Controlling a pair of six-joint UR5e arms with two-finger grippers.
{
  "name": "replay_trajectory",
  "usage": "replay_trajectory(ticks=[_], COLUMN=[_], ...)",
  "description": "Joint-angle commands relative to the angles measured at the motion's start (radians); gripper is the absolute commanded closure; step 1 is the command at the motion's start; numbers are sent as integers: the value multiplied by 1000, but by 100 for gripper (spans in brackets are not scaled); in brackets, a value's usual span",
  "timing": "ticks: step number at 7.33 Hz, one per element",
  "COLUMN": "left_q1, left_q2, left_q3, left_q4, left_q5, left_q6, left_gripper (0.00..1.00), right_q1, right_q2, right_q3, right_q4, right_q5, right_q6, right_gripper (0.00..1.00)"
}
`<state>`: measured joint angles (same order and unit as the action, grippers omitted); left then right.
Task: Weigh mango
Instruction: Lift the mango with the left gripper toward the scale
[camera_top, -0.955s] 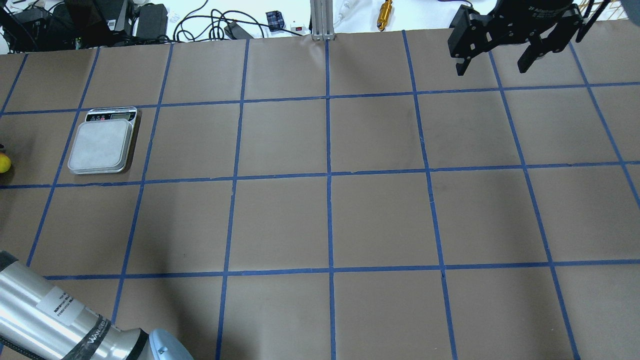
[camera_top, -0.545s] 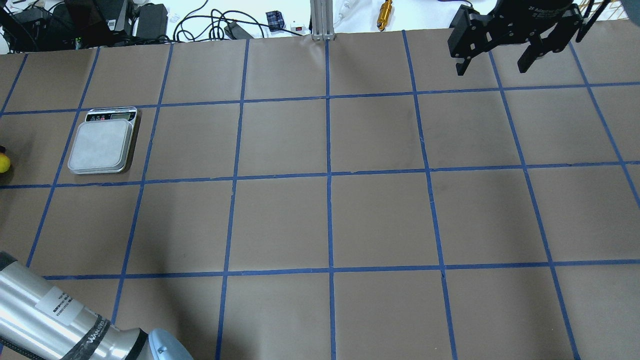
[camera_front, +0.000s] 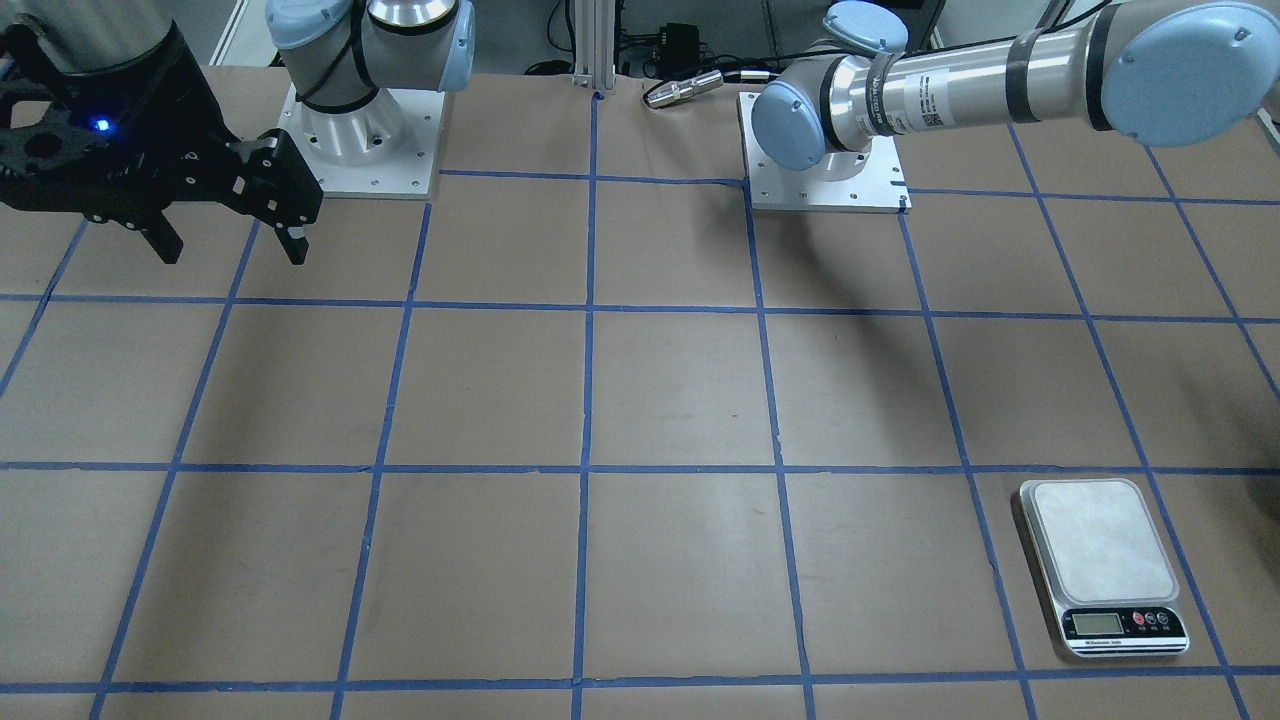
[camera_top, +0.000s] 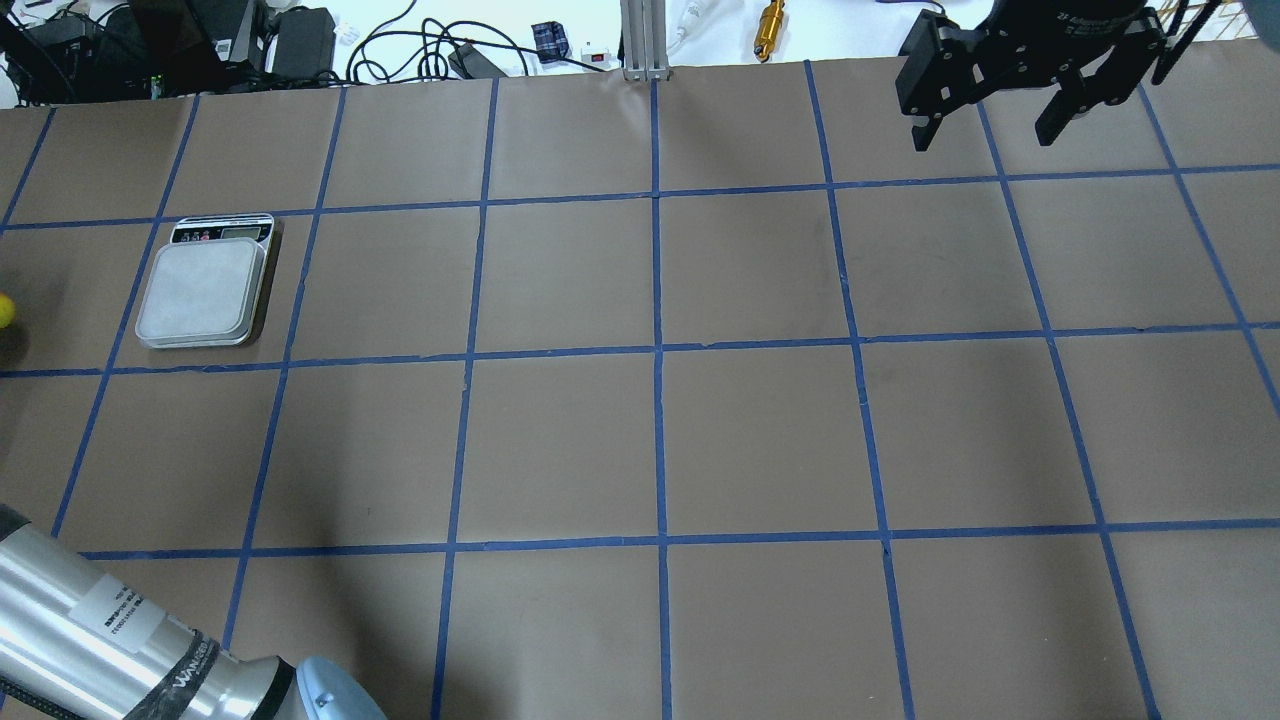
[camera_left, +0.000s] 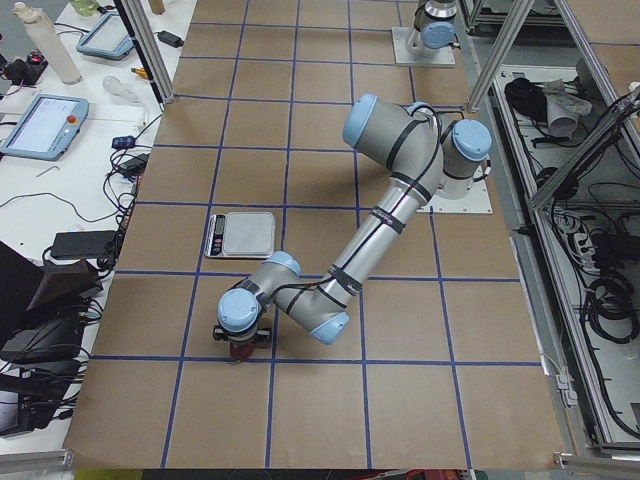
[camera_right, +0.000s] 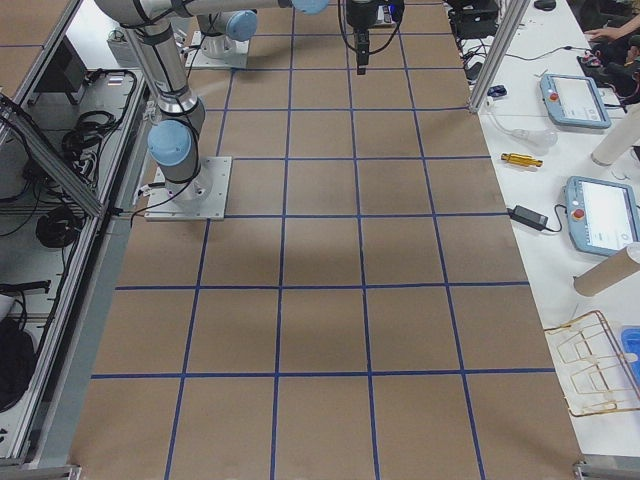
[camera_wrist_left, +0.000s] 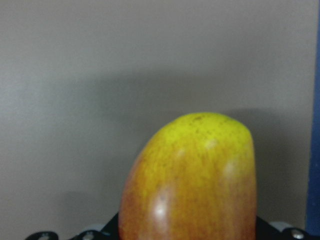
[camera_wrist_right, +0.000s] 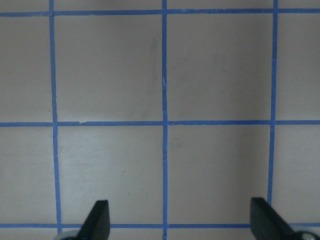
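White print on the left arm's black band is too small to read surely, as is the line under the scale's display. The mango is near the scale, on its robot-left side, at the left gripper. Its long axis runs away from the wrist camera, yellow end farthest. Those fingers clamp it. The right gripper, well apart from the scale, has its fingers spread wide and empty.

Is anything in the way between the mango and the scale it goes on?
No, nothing I can see. The mango is just beside the scale, and only bare brown paper with a blue tape line lies between them.
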<state>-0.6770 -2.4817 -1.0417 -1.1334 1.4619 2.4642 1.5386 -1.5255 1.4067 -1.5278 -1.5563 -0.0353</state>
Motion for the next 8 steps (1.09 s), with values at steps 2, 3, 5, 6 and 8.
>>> replay_trajectory(ticks=[2,3,5,6,8], left_q1=[-47,-67,-145,-182,-272], left_q2=[146,214,289,309,323], left_q3=[-127,-196,-311,-340,-377], left_q4=[-40,-39,-22,-11,4], left_q5=[15,14,11,9,11], left_q6=[-46,-54,-137,-202,-311], left_gripper=[100,100,100,100,100], right_q1=[0,-1,0,0,0], right_q2=[-1,-1,-1,-1,1], right_q3=[0,0,0,0,0], right_q4=[0,0,0,0,0], right_q5=[1,1,1,1,1], right_q6=[0,0,0,0,0], right_gripper=[0,0,0,0,0])
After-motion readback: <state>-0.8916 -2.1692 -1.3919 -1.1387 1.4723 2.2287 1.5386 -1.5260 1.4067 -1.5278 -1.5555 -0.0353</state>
